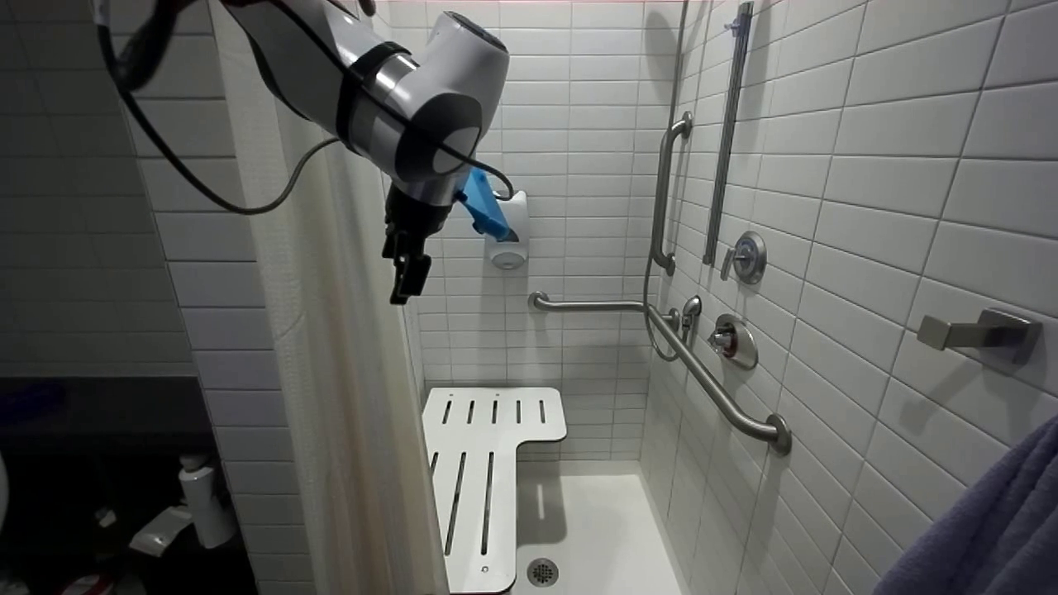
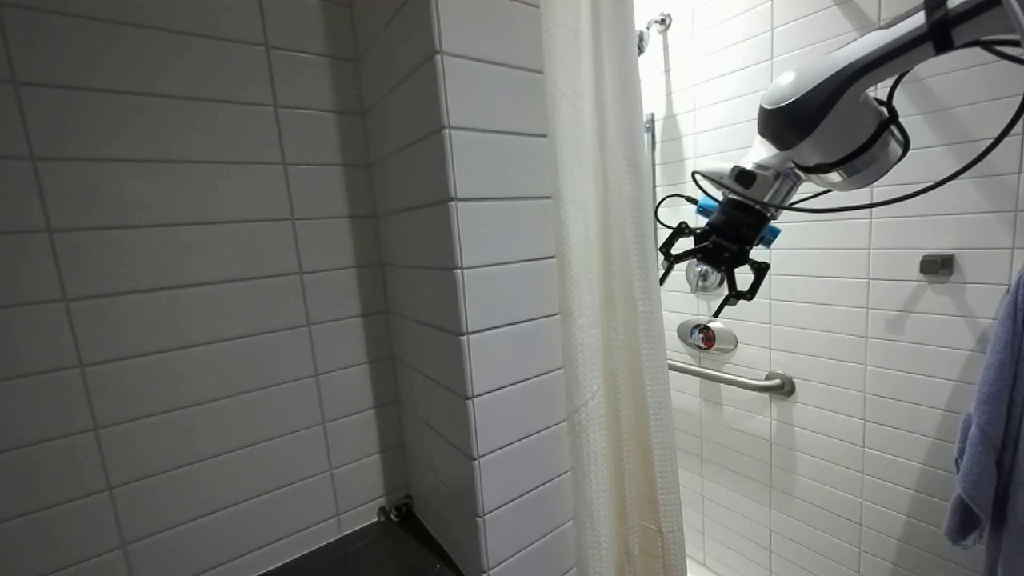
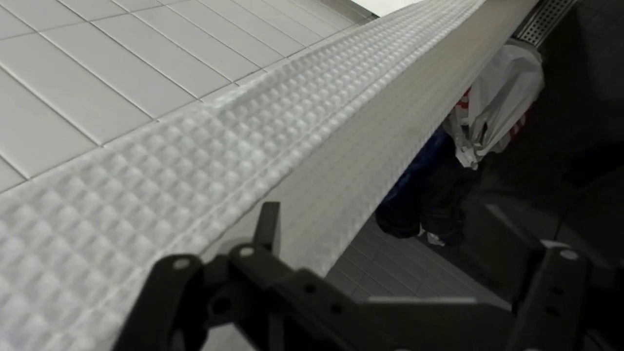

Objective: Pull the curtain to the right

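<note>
White tiles (image 2: 516, 352) flank the curtain (image 2: 612, 304) near the jaws (parted).

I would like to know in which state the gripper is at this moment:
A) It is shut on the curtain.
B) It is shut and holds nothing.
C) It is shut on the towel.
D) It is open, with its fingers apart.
D: the gripper shows its fingers wide apart in an exterior view and in the wrist view, not clamped on the curtain.
</note>
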Tool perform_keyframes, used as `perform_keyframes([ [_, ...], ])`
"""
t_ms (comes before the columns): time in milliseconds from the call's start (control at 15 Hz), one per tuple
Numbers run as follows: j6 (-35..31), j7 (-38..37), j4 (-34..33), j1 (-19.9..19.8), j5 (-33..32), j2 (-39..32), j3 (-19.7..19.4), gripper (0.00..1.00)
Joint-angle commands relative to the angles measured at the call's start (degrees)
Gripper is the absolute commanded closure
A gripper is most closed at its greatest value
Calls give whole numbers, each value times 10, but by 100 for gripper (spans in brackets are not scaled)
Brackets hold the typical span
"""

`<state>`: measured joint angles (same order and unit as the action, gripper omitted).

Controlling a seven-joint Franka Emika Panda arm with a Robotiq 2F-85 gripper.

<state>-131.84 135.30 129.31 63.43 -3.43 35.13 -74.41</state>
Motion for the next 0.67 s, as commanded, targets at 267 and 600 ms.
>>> perform_keyframes([
  [267,-75,29,5,-23,33,-68,24,0],
  [600,-82,8,5,6,169,-14,21,0],
])
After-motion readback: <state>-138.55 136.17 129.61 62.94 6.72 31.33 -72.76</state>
